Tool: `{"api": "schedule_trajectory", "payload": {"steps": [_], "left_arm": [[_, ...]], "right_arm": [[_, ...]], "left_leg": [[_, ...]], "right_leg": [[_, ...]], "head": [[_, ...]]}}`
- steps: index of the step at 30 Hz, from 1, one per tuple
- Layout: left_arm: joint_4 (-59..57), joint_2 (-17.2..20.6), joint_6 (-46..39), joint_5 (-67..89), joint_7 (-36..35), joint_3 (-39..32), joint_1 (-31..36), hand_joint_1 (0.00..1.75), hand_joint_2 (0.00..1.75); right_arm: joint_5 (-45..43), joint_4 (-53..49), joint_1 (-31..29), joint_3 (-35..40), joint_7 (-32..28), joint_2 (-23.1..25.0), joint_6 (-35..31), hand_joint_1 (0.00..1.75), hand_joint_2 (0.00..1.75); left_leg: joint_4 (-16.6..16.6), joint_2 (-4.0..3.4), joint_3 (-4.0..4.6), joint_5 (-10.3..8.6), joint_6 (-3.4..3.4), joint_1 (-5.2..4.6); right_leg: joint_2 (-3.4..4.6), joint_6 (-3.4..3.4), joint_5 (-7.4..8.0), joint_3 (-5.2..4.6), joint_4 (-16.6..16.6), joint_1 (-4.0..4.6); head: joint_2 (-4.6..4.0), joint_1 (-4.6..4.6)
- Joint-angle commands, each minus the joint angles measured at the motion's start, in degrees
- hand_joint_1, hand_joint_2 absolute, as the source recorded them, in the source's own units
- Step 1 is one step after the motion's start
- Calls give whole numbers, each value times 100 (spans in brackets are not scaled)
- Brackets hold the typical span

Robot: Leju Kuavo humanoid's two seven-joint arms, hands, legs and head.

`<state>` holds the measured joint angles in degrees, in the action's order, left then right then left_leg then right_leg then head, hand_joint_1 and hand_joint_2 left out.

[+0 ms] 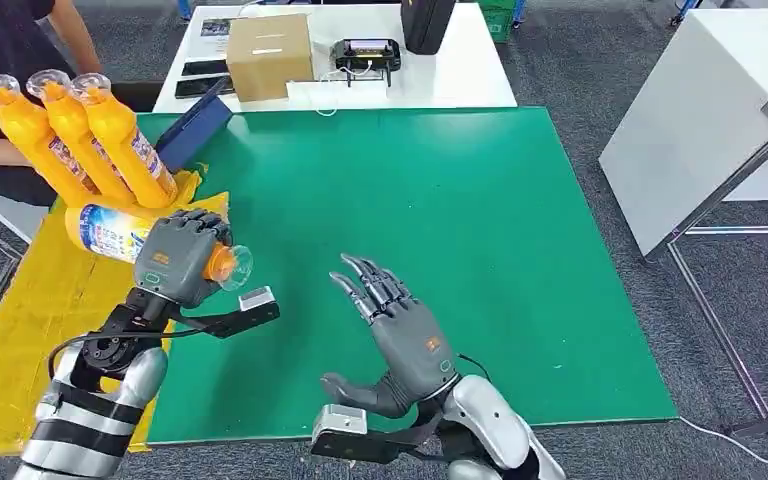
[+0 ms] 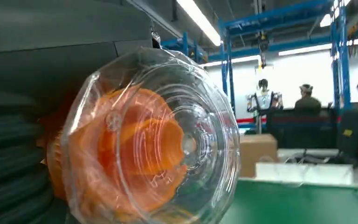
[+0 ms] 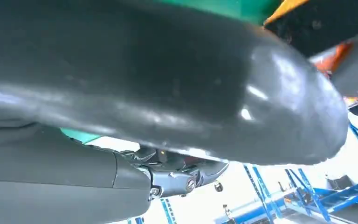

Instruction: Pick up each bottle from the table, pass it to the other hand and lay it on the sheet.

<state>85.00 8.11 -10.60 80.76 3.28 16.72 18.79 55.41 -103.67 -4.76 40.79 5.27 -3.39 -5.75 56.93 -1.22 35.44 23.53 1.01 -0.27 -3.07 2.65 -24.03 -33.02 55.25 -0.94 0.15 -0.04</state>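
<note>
At the far left, three orange bottles [image 1: 80,135] with clear caps are seen standing side by side on the yellow sheet [image 1: 50,300], which is spread over the left edge of the green surface [image 1: 440,220]. Just below them, a fourth orange bottle [image 1: 125,232] is gripped around its neck by the left robot hand [image 1: 180,258], above the sheet's edge; its clear cap [image 2: 154,140] is seen end-on in the left wrist view. Further right, the right robot hand [image 1: 395,330] is held spread and empty above the green surface. A cardboard box [image 1: 268,55], closed, is seen on the white table [image 1: 460,70] behind.
</note>
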Motion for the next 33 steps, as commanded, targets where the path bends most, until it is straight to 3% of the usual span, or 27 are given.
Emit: {"api": "schedule_trajectory", "payload": {"steps": [1, 6, 14, 26, 27, 28, 33], "left_arm": [[-1063, 470, 613, 552, -329, 679, 686, 175, 175], [-3136, 570, 1316, 374, -290, 1211, 1616, 175, 175], [-4589, 518, 1910, -359, 367, 1624, 2141, 175, 175], [-4799, 535, 1817, -564, 545, 1623, 2178, 175, 175], [-4816, 496, 1827, -692, 584, 1562, 2175, 0, 175], [-4905, 501, 2030, -813, 642, 1588, 2238, 0, 0], [-4883, 487, 1995, -1095, 828, 1438, 2221, 0, 0]], "right_arm": [[-5, -24, -27, -99, 27, -159, -13, 0, 0], [1, 144, -89, -109, 55, -88, -51, 0, 0], [-176, 377, -343, -37, 0, -133, 34, 0, 0], [-217, 406, -395, -14, -22, -155, 42, 0, 0], [-221, 387, -388, -1, -23, -172, 36, 0, 0], [-238, 399, -405, 8, -30, -194, 42, 0, 0], [-252, 383, -387, -11, -33, -231, 31, 0, 0]], "left_leg": [[2, 17, -20, 8, -7, 8], [-4, 23, -16, -3, -7, 5], [-2, 5, -18, 0, -7, 7], [-1, -1, -31, 5, -11, 10], [-2, 0, -25, 3, -9, 7], [-4, 0, -22, 0, -7, 5], [-3, 5, -24, -1, -6, 5]], "right_leg": [[11, -11, -10, 27, -2, 5], [-4, -9, -3, 21, -3, 2], [15, -8, -2, 21, -3, 4], [35, -13, -2, 34, -2, 6], [29, -10, -1, 28, -2, 4], [24, -8, 0, 24, -2, 3], [16, -6, 0, 28, -1, 2]], "head": [[0, 0], [0, 2], [0, 0], [0, -2], [0, 0], [0, 0], [2, 0]]}}
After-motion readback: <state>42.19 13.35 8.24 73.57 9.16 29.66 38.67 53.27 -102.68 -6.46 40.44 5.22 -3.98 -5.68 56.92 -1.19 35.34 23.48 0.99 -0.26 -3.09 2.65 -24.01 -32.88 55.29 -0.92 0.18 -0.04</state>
